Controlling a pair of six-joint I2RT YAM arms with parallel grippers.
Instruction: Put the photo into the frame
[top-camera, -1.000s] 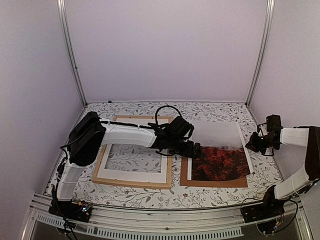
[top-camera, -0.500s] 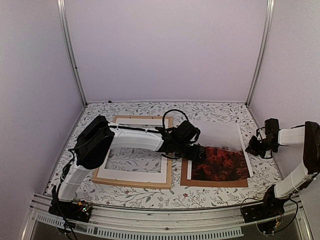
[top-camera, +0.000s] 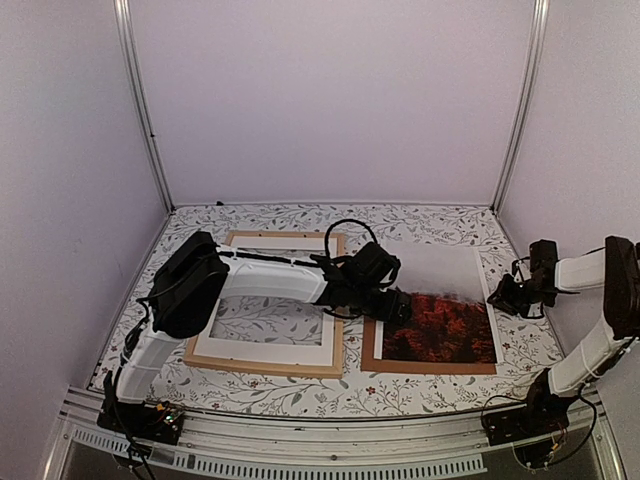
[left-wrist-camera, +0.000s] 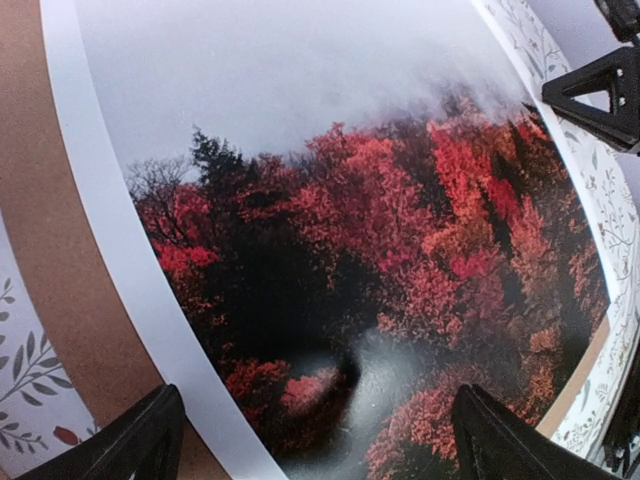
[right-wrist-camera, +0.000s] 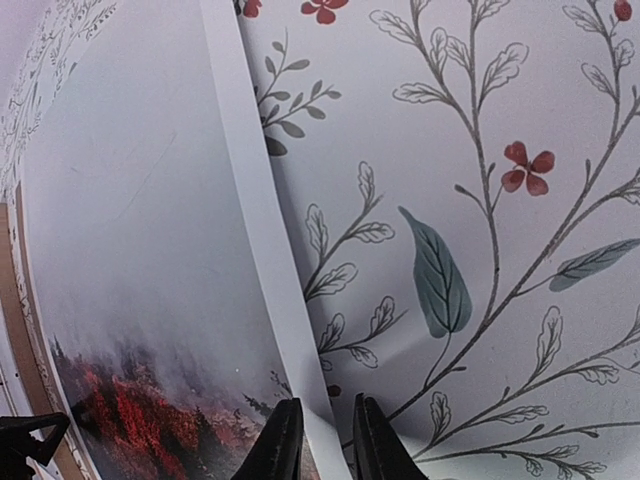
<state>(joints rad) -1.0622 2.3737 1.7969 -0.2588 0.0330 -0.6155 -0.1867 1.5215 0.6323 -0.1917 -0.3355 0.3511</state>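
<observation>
The photo (top-camera: 437, 310), red foliage below misty grey, lies on a brown backing board (top-camera: 368, 352) to the right of the light-wood frame (top-camera: 260, 367). My left gripper (top-camera: 392, 305) hovers open over the photo's left part; in the left wrist view its fingertips (left-wrist-camera: 150, 430) stand wide apart above the foliage (left-wrist-camera: 350, 200). My right gripper (top-camera: 497, 297) sits low at the photo's right edge. In the right wrist view its jaws (right-wrist-camera: 318, 435) stand slightly open astride the photo's white border (right-wrist-camera: 262, 250), with a gap beside the right finger.
A white mat (top-camera: 262, 350) with a rectangular opening lies inside the frame. The floral tablecloth (right-wrist-camera: 480, 200) covers the table. Metal posts (top-camera: 140, 110) and pale walls close in the sides and back. The right gripper's finger (left-wrist-camera: 600, 95) shows in the left wrist view.
The left gripper shifted right and forward over the photo. The right gripper dropped slightly at the photo's right edge and its jaws parted from shut.
</observation>
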